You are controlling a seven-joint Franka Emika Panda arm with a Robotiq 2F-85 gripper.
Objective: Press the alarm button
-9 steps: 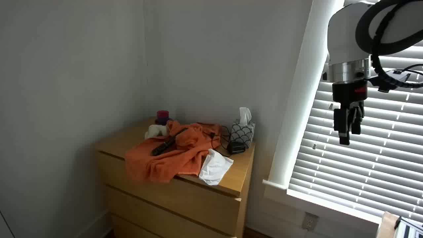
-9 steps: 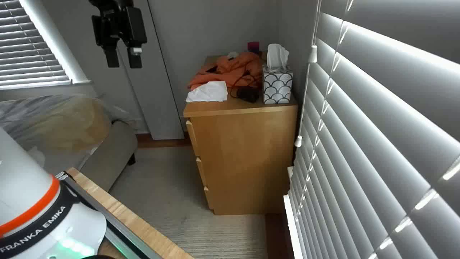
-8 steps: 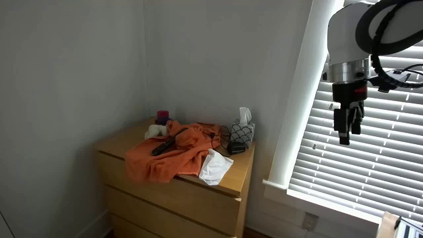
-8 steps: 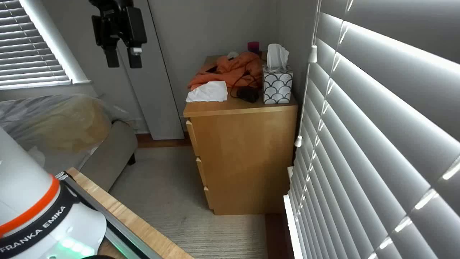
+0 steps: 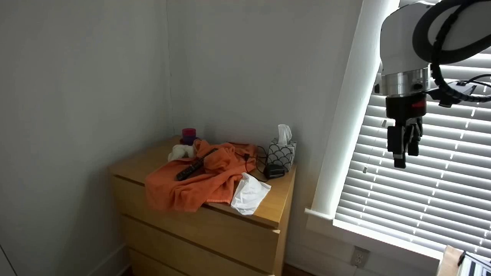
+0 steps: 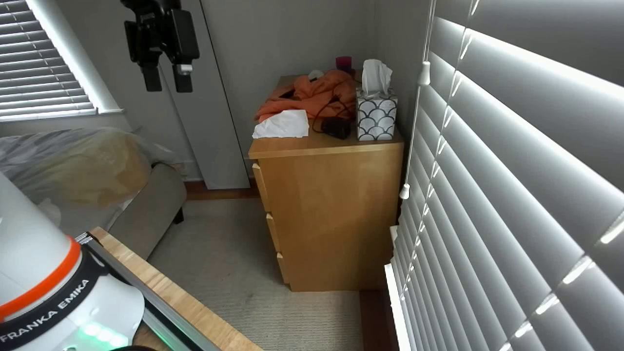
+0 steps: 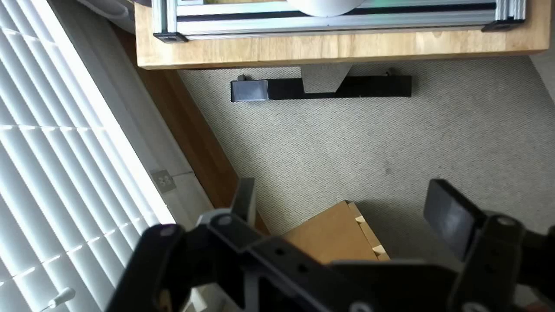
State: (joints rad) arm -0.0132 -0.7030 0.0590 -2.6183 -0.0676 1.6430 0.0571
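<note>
Wooden dresser (image 6: pixel 331 214), room corner (image 5: pixel 168 76), near blinds (image 5: pixel 406 207).
On top: orange cloth (image 5: pixel 188 189), tissue box (image 6: pixel 377 119), dark gadget (image 5: pixel 274 171); claw (image 6: pixel 168 88) well away, jaws spread.

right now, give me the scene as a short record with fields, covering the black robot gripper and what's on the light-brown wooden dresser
surface: light-brown wooden dresser
tool: black robot gripper, open, holding nothing, away from the dresser
likely target: small dark boxy gadget; any alarm button is too small to make out
beside it: patterned tissue box
on top: rumpled orange cloth, long black remote lying on it
also: small red-and-purple cup-shaped item, white sheet
contact: gripper not touching the gadget
</note>
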